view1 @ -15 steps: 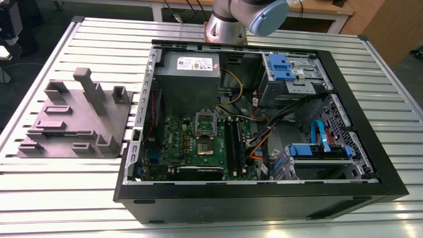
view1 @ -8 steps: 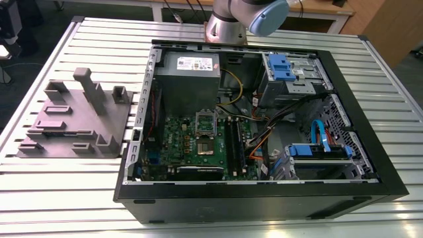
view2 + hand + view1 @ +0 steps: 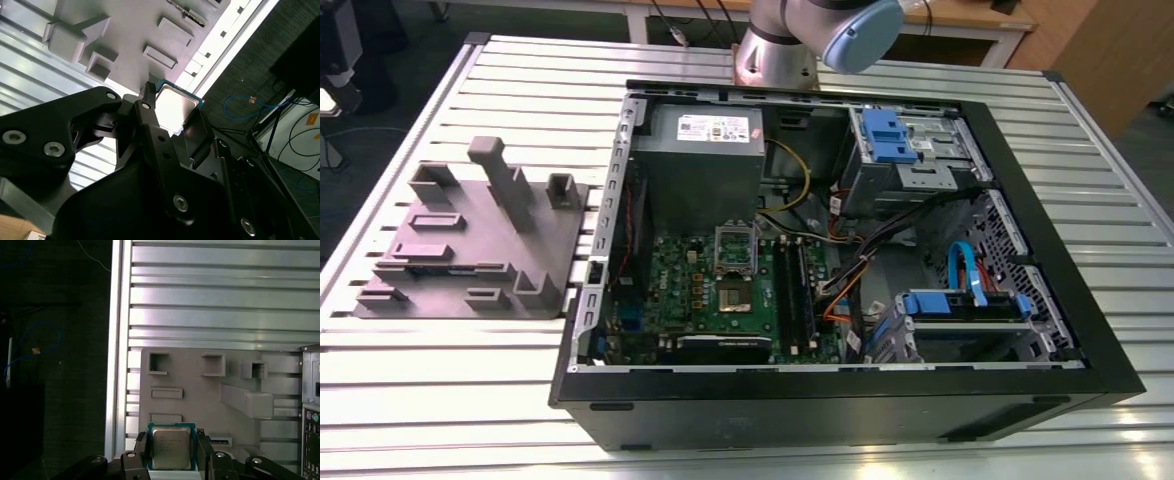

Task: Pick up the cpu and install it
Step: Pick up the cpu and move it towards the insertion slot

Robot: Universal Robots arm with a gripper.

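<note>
Exterior view first: your arm point(image 3: 817, 35) rose from the far edge of the slatted metal table point(image 3: 440, 380), behind the open computer case point(image 3: 854, 400). Inside the case you had the grey power-supply box point(image 3: 704, 140) toward the arm and the silver socket frame point(image 3: 736, 248) on the green board nearer the camera. A grey fixture block point(image 3: 467, 245) lay on the table at the exterior view's left, beside the case and apart from it. Second wrist view: your gripper point(image 3: 175, 111) had its two black fingers point(image 3: 150, 117) closed onto opposite edges of the cpu point(image 3: 176, 102), whose shiny top caught the light; the fixture block point(image 3: 125, 30) lay beyond it. First wrist view: the cpu point(image 3: 171, 447) sat square between the fingers point(image 3: 141, 446), the gripper point(image 3: 171, 452) parted by no more than the chip's width and pinching it from both sides. The chip overlapped the near edge of the fixture block point(image 3: 200, 390) and looked raised off it, though you could not be sure. The table point(image 3: 210, 300) stretched beyond, and a corner of the computer case point(image 3: 311, 405) showed beside the block.
</note>
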